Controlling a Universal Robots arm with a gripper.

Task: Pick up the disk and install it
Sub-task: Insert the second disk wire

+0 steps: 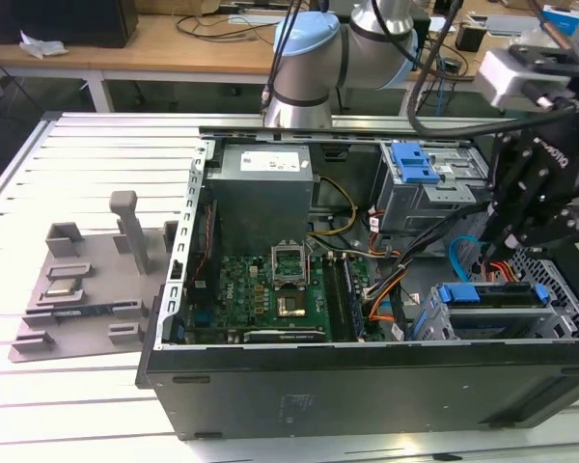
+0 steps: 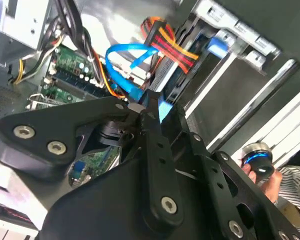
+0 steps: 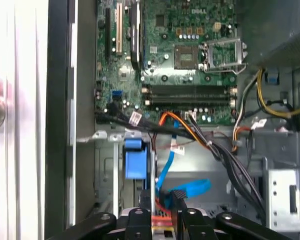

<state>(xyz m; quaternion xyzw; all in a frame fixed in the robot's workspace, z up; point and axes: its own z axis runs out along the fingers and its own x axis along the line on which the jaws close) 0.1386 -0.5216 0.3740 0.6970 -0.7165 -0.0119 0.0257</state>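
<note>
The disk (image 1: pixel 494 297) sits in the drive bay at the near right corner of the open computer case (image 1: pixel 367 386) in the exterior view, blue frame edges showing, silver body mostly hidden. My gripper (image 1: pixel 490 253) hangs just above it; whether my fingers are spread or pinching, I cannot tell. I judge installation underway: seating needs straight pressure, clear of the blue cable (image 3: pixel 182 189).

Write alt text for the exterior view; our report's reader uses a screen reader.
A black gripper reaches into an open computer case at the exterior view's right, just above a blue-framed disk sitting in the drive bay. The green motherboard lies exposed mid-case, and a grey fixture plate rests on the table beside it.
</note>
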